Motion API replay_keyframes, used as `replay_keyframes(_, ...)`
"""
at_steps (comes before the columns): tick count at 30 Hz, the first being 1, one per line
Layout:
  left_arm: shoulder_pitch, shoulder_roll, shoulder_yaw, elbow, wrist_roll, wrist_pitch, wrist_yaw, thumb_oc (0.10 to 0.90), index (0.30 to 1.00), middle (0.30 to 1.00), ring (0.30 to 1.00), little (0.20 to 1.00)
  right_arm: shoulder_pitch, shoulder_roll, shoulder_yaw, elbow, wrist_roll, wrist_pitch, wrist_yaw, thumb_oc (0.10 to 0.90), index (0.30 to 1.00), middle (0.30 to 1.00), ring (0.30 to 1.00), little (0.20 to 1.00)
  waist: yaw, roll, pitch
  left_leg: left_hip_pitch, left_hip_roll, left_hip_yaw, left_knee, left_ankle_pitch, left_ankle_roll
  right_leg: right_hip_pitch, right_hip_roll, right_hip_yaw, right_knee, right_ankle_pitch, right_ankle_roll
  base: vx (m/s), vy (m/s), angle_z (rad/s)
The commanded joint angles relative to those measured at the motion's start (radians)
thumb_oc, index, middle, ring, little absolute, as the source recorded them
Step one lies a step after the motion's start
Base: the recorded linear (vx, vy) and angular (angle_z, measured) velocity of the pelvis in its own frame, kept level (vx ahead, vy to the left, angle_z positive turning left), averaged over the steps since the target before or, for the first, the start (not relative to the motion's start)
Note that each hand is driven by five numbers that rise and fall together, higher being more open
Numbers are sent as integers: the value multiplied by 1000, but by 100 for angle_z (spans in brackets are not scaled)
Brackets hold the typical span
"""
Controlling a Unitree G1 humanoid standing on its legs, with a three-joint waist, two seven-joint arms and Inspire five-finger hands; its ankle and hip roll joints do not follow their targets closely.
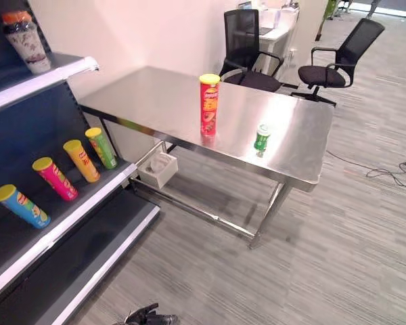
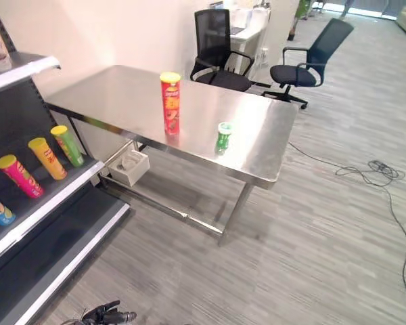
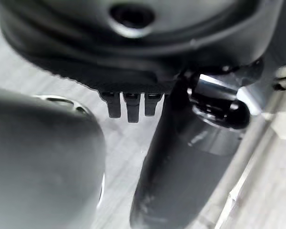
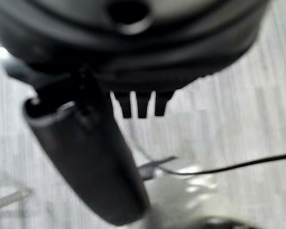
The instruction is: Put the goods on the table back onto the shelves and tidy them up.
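A tall red chips can (image 1: 209,105) stands upright near the middle of the steel table (image 1: 149,95). A small green can (image 1: 262,139) stands to its right, close to the table's front edge. On the dark shelf (image 1: 88,203) at the left, several chips cans stand upright in a row: green (image 1: 101,147), yellow (image 1: 81,160), pink (image 1: 54,178) and blue (image 1: 21,205). My left hand (image 1: 149,316) hangs low over the floor, far from the table, open and empty, its thumb (image 3: 181,167) straight. My right hand (image 4: 86,157) also hangs over the floor, open and empty.
A patterned cup with an orange lid (image 1: 27,40) stands on the upper shelf. Two black office chairs (image 1: 247,47) (image 1: 342,57) stand behind the table. A white box (image 1: 159,169) sits under the table's left end. A cable (image 1: 392,172) lies on the floor at the right.
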Motion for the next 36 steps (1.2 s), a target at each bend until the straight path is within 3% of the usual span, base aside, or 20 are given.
replay_keyframes(1,-25,-56,-32,36,-21,20,-11,800,900,900,900,900,-17,-52,27,16,-41,-27,-11,800,900,900,900,900,10,2,13,129,-22,44,-379,-81,102,84,-54,15,-73,0,130,257,117,-80)
replay_keyframes(3,-20,-57,-19,41,-36,20,-6,800,900,900,900,900,-14,-59,29,7,-54,-32,-13,800,900,900,900,900,32,10,-8,151,-56,-4,-633,-40,104,83,-55,32,-84,-6,152,358,151,-53)
replay_keyframes(4,-15,-66,-21,50,-40,15,-1,800,900,900,900,900,-21,-66,40,-1,-64,-37,-18,800,900,900,900,900,55,26,-11,127,-64,-85,-758,31,89,98,-39,57,-84,-24,156,334,109,-24)
replay_keyframes(6,-13,-71,-25,50,-48,9,6,800,900,900,900,900,-26,-69,49,-15,-72,-44,-27,800,900,900,900,900,68,35,-2,92,-69,-129,-830,66,76,127,-34,85,-84,-46,155,316,90,-23)
replay_keyframes(10,12,-69,16,61,-83,18,2,800,900,900,900,900,-15,-63,57,-30,-102,-40,-21,800,900,900,900,900,79,55,-11,69,-42,-53,-841,104,76,196,-34,115,-84,-86,162,373,166,-67)
replay_keyframes(13,28,-54,68,77,-125,30,-10,800,900,900,900,900,9,-41,46,-9,-97,-27,-6,800,900,900,900,900,82,42,-48,89,-61,-44,-828,111,90,231,-67,124,-65,-104,174,380,192,-54)
replay_keyframes(15,14,-34,62,64,-96,26,-8,800,900,900,900,900,12,-30,58,-5,-116,-22,11,800,900,900,900,900,84,23,-59,107,-86,-20,-816,79,119,199,-98,128,38,-108,192,305,210,6)
replay_keyframes(18,-9,-22,24,51,-36,22,0,800,900,900,900,900,-12,-36,82,-19,-150,-25,7,800,900,900,900,900,80,5,-50,154,-114,23,-825,38,152,118,-133,117,196,-26,243,236,192,-4)
replay_keyframes(21,-29,-18,-19,34,1,18,9,800,900,900,900,900,-40,-45,99,-51,-165,-30,1,800,900,900,900,900,56,25,-20,212,-112,40,-849,11,172,-18,-155,88,412,88,267,126,162,-20)
replay_keyframes(22,-34,-17,-32,30,11,17,13,800,900,900,900,900,-46,-45,103,-57,-167,-34,-4,800,900,900,900,900,50,37,-15,224,-100,44,-849,-1,172,-55,-162,60,441,94,261,98,112,5)
replay_keyframes(24,-43,-16,-41,28,19,16,17,800,900,900,900,900,-47,-41,107,-61,-165,-36,-9,800,900,900,900,900,43,41,-10,235,-98,41,-849,-16,167,-68,-172,27,410,61,247,82,32,6)
replay_keyframes(25,-55,-12,-57,27,16,15,19,800,900,900,900,900,-46,-42,110,-56,-165,-38,-12,800,900,900,900,900,37,42,4,243,-100,27,-849,-23,164,-79,-170,2,360,15,223,91,-54,22)
replay_keyframes(26,-61,-22,-60,25,11,11,17,800,900,900,900,900,-33,-34,99,-28,-161,-32,-8,800,900,900,900,900,36,43,4,249,-102,33,-849,-27,162,-48,-168,-9,258,3,226,89,-52,37)
replay_keyframes(28,-57,-24,-54,25,11,10,14,800,900,900,900,900,-18,-31,96,-10,-168,-27,-3,800,900,900,900,900,40,41,1,249,-101,35,-849,-33,159,-30,-164,-17,195,-15,221,44,-80,39)
replay_keyframes(30,-44,-30,-37,40,6,12,5,800,900,900,900,900,-1,-29,90,15,-183,-22,2,800,900,900,900,900,42,36,-11,243,-98,41,-849,-33,149,13,-158,-22,95,-15,225,38,-91,-6)
replay_keyframes(36,-7,-32,23,67,-20,20,-17,800,900,900,900,900,74,-30,42,64,-192,-11,23,800,900,900,900,900,22,32,-32,249,-84,62,-849,-31,129,71,-144,17,-12,18,230,33,-92,-19)
